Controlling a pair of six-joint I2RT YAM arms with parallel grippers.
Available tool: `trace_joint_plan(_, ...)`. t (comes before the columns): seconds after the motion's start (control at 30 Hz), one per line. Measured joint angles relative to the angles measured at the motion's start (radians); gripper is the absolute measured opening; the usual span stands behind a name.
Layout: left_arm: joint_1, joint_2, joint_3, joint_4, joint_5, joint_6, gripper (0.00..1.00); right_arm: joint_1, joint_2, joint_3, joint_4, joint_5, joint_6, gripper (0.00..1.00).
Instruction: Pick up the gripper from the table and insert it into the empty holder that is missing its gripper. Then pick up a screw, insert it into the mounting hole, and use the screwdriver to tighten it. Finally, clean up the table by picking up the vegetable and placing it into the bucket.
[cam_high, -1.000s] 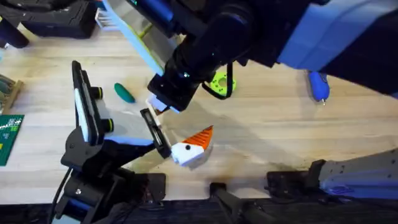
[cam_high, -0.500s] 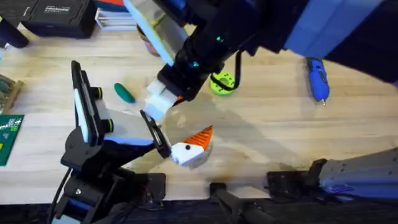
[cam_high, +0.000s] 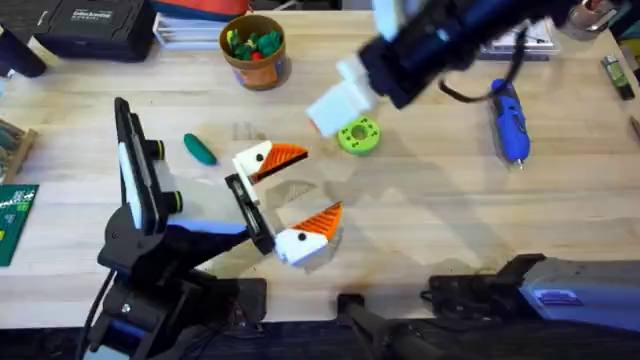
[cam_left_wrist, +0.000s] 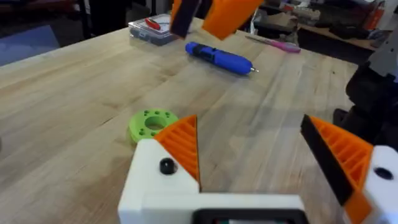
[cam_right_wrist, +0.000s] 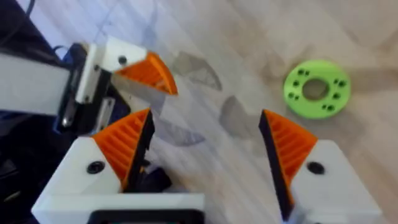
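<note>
On the near-left part of the wooden table (cam_high: 420, 220), seen from overhead: the left gripper (cam_high: 322, 182), pointing to the right, fingers spread wide with nothing between them. Same wide gap in the left wrist view (cam_left_wrist: 249, 134).

At the far finger of that pair — the holder (cam_high: 252, 160), white and angular, with the gripper (cam_high: 285, 157) lying against it, orange wedge tip pointing right. Seen close in the left wrist view as a ribbed orange wedge (cam_left_wrist: 181, 146) on the white mount (cam_left_wrist: 155, 180), with a small dark round spot on the mount's face; cannot tell whether that is a screw or a bare hole. Seen again in the right wrist view, wedge (cam_right_wrist: 148, 73) on mount (cam_right_wrist: 109, 59).

Above the table's middle, raised and apart from the left arm: the right gripper (cam_high: 335, 100), just beside the lime-green disc (cam_high: 358, 135). From its own wrist camera (cam_right_wrist: 205, 149), fingers parted, holding nothing, ribbed orange pads (cam_right_wrist: 124, 146) facing each other over bare wood, disc (cam_right_wrist: 317, 88) off to one side.

Well to the right — the screwdriver (cam_high: 510, 118), lying flat, tip toward the near edge; blue and flat in the left wrist view too (cam_left_wrist: 221, 57), beyond the disc (cam_left_wrist: 151, 123).

Left of the holder, near but apart: the vegetable (cam_high: 200, 149), on the wood.

At the far edge: the bucket (cam_high: 255, 50), upright, with green and orange toy pieces inside.
</note>
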Motion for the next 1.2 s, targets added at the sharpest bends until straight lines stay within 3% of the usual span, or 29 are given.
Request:
trace_joint_plan(0.17, 0.000, 0.000, 0.000, 0.000, 0.000, 0.000, 0.985, -0.093, -0.100, -0.196, 0.010, -0.139, -0.040, 0.993)
trace_joint_plan(0.43, 0.000, 0.000, 0.000, 0.000, 0.000, 0.000, 0.965, -0.178, -0.409, -0.394, 0.006, -0.255, -0.079, 0.993)
trace_joint_plan(0.5, 0.000, 0.000, 0.000, 0.000, 0.000, 0.001, 0.722, -0.185, -0.460, -0.410, 0.006, -0.267, -0.078, 0.993)
trace_joint_plan(0.63, 0.000, 0.000, 0.000, 0.000, 0.000, 0.004, 0.074, -0.186, -0.500, -0.416, 0.006, -0.276, -0.079, 0.993)
trace_joint_plan(0.67, 0.000, 0.000, 0.000, 0.000, 0.000, 0.008, 0.023, -0.186, -0.500, -0.416, 0.006, -0.276, -0.079, 0.993)
trace_joint_plan(0.97, 0.000, 0.000, 0.000, 0.000, 0.000, 0.008, 0.005, -0.208, -0.417, -0.419, 0.008, -0.257, -0.073, 0.993)
trace_joint_plan(1.2, 0.000, 0.000, 0.000, 0.000, 0.000, 0.007, 0.005, -0.388, -0.245, -0.420, 0.127, -0.165, -0.049, 0.993)
